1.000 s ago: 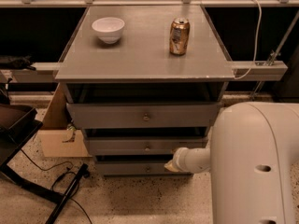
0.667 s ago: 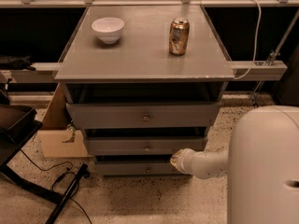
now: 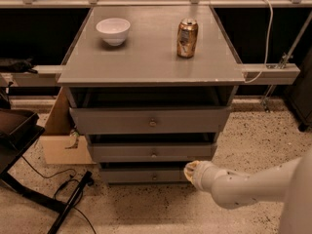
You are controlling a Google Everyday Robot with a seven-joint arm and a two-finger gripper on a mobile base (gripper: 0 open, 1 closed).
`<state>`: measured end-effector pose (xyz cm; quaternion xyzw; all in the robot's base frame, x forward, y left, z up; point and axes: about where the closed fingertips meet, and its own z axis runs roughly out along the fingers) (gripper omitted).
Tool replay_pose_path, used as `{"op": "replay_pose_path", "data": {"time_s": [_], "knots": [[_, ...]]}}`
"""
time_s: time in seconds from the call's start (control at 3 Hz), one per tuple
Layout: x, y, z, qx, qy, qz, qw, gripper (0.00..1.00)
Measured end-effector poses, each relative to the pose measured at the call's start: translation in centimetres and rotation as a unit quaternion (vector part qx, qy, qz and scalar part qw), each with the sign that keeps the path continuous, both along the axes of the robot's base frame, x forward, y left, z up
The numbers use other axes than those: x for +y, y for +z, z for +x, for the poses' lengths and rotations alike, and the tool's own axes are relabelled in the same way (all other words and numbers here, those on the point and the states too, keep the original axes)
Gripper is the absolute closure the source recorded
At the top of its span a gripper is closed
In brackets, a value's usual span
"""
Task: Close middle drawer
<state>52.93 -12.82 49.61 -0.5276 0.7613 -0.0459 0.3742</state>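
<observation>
The middle drawer [image 3: 122, 153] is a wide shallow grey front with a small round knob [image 3: 154, 154], second of three in the grey cabinet. It stands a little out, with a dark gap above it. The top drawer [image 3: 112, 121] stands out further. My gripper [image 3: 188, 169] is at the end of the white arm [image 3: 234, 189], which reaches in from the lower right. It sits just below the middle drawer's right end, against the right end of the lowest drawer [image 3: 131, 175].
A white bowl [image 3: 113, 30] and a drink can [image 3: 187, 38] stand on the cabinet top [image 3: 146, 57]. A cardboard box [image 3: 61, 143] sits left of the cabinet. A black stand leg [image 3: 68, 206] and cables lie on the floor at the lower left. A metal rail [image 3: 273, 72] is at the right.
The bulky white part of my arm has moved down and right, out of most of the view. The gripper end has stayed near the cabinet's lower right. The drawers look unchanged.
</observation>
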Motion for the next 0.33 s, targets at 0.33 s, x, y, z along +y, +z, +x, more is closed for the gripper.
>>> {"op": "replay_pose_path", "data": {"time_s": [0.33], "knots": [[-0.65,3.07,-4.77,-0.036,0.033,-0.023,0.9985,1.00]]}}
